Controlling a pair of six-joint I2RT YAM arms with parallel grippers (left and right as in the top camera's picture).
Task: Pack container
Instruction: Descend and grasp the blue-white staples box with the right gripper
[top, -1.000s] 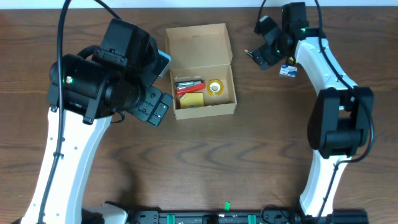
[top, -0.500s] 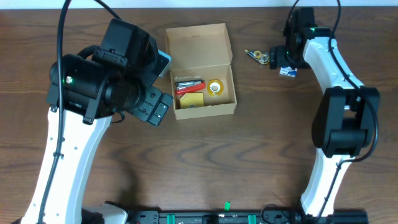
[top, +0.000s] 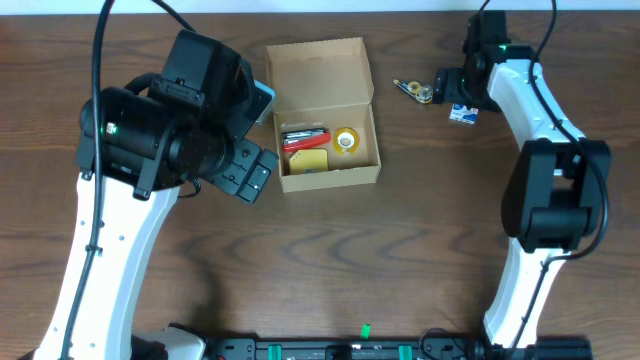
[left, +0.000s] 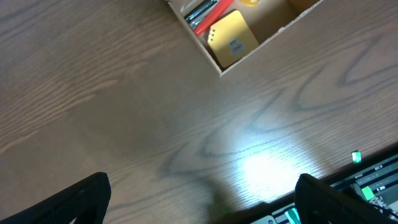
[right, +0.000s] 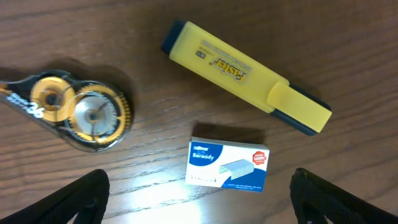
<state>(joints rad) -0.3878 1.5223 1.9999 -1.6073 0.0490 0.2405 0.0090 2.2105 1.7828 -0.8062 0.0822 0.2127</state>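
Box (top: 330, 178) sat on the counter (top: 400, 250), back centre, between the two arms. Lid (top: 318, 72) was hinged open, folded back away from the robot. Inside: red pens (top: 303, 138) at back left, yellow pad (top: 308, 161) at front left, tape roll (top: 346, 140) at back right. Rest of the box floor was bare cardboard.

Left claw (left: 202, 205): released, fingers spread wide at both lower corners of the wrist view, nothing between them. It hung over bare counter just off the box's front-left corner. The wrist view caught that corner with the pad and pens showing.

Right claw (right: 199, 199): released too, fingers wide apart, gripping nothing. It hovered at the back right of the counter, well apart from the box, over three loose items:
- highlighter (right: 245, 76), yellow, lying flat and diagonal
- staples (right: 228, 165), small blue-white carton, just beside the highlighter, not touching it
- correction tape (right: 81, 109), clear with yellow reels, off to one side

From overhead the right arm covered the highlighter. The correction tape and staples showed either side of the wrist.
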